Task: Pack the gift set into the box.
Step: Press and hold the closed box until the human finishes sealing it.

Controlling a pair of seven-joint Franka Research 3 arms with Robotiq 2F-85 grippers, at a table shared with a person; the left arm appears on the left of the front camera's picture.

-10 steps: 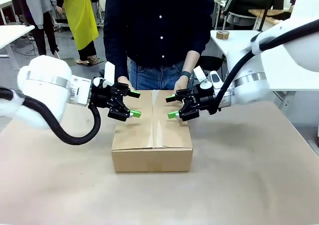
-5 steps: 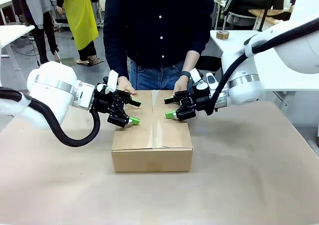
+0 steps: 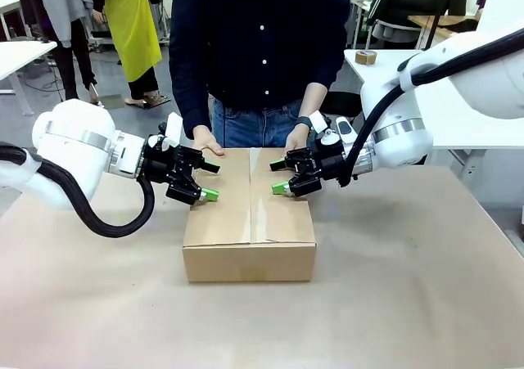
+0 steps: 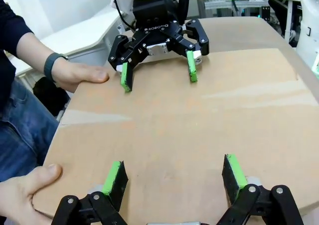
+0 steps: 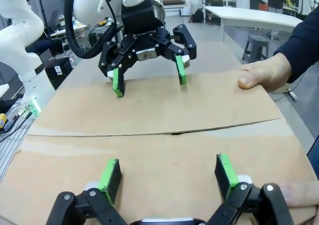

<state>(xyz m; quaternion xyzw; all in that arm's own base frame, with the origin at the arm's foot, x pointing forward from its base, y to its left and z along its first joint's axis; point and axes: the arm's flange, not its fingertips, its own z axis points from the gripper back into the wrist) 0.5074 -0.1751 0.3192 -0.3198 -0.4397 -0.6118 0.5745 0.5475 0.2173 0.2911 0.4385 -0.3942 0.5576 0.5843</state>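
The shallow brown corrugated cardboard box (image 3: 250, 222) sits closed on the desk (image 3: 409, 295), a person's hands (image 3: 206, 146) on its far edge. Our left gripper (image 3: 210, 181) and right gripper (image 3: 279, 177) hover above it, both wide and empty. We judge a careless descent could pinch those hands.

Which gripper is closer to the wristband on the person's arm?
Right. The right gripper is over the right half of the box, close to the wristband; the left gripper is over the left half, beside the person's other hand.
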